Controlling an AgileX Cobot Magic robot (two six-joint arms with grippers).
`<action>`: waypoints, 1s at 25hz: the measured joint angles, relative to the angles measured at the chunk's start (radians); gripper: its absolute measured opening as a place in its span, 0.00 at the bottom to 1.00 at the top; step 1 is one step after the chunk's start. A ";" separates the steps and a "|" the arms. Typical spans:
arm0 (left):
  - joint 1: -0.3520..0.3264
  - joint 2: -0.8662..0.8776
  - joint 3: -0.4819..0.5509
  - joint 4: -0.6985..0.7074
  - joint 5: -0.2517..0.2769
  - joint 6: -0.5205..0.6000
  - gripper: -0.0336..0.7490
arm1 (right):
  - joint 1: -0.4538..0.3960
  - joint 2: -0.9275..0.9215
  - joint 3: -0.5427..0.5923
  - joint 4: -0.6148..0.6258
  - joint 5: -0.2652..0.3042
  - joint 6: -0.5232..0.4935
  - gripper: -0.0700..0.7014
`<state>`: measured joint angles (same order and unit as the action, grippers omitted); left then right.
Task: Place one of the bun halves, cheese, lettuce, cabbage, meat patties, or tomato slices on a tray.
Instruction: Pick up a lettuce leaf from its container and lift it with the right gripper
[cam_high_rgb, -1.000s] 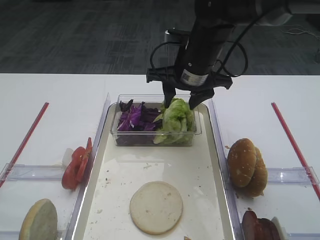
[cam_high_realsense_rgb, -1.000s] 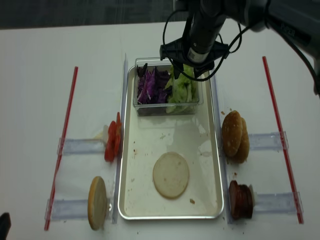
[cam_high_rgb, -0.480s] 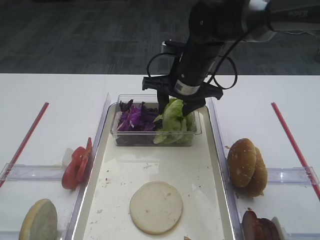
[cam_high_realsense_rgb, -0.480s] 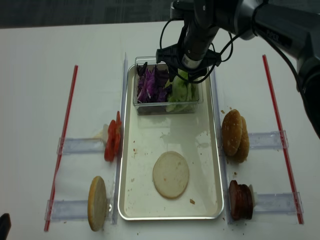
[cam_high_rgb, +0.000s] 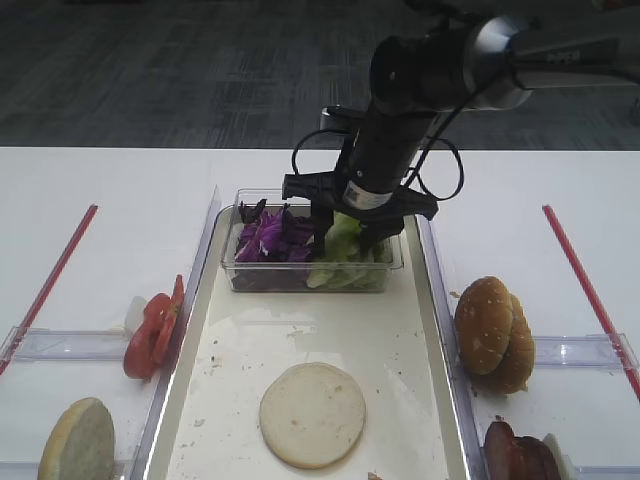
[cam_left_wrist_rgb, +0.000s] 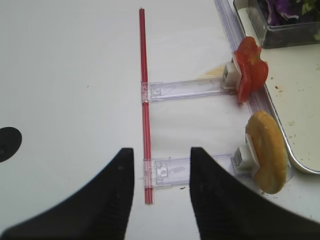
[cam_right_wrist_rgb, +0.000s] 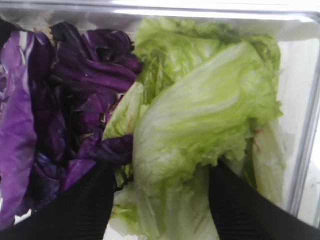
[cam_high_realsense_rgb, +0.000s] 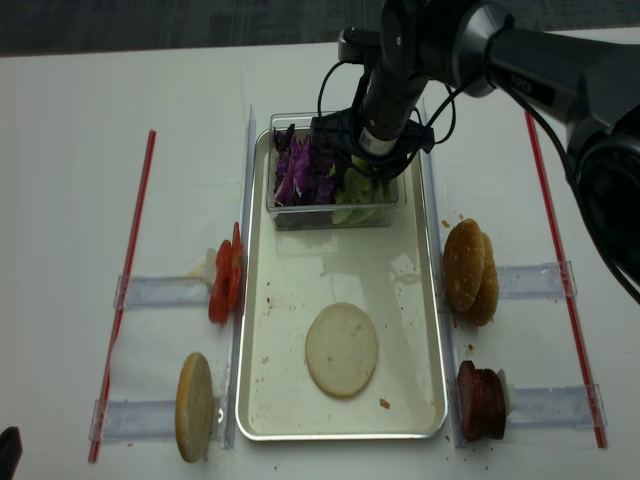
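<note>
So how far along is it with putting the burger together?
Done: one bun half lies cut face up on the tray. In hand: the right gripper is down in the clear tub, its open fingers straddling the lettuce but not closed on it. Left: grip a leaf, lift it and set it on the tray.

Non-task fixtures
Clear plastic tub (cam_high_rgb: 250, 275); two red strips (cam_high_realsense_rgb: 135, 260); clear plastic holders (cam_left_wrist_rgb: 187, 89); white table (cam_high_rgb: 110, 190).

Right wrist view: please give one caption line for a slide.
Open right gripper straddling lettuce beside purple cabbage in the clear tub.
</note>
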<state>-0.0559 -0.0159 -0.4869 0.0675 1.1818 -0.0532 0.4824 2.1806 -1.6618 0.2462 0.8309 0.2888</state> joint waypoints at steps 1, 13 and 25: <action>0.000 0.000 0.000 0.000 0.000 0.000 0.41 | 0.000 0.004 0.000 0.002 0.000 0.000 0.65; 0.000 0.000 0.000 0.000 0.000 0.000 0.41 | 0.000 0.017 0.000 0.002 0.013 -0.003 0.37; 0.000 0.000 0.000 0.000 0.000 0.000 0.41 | 0.000 0.017 -0.002 0.004 0.043 -0.015 0.15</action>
<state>-0.0559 -0.0159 -0.4869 0.0675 1.1818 -0.0532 0.4824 2.1977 -1.6635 0.2500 0.8742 0.2735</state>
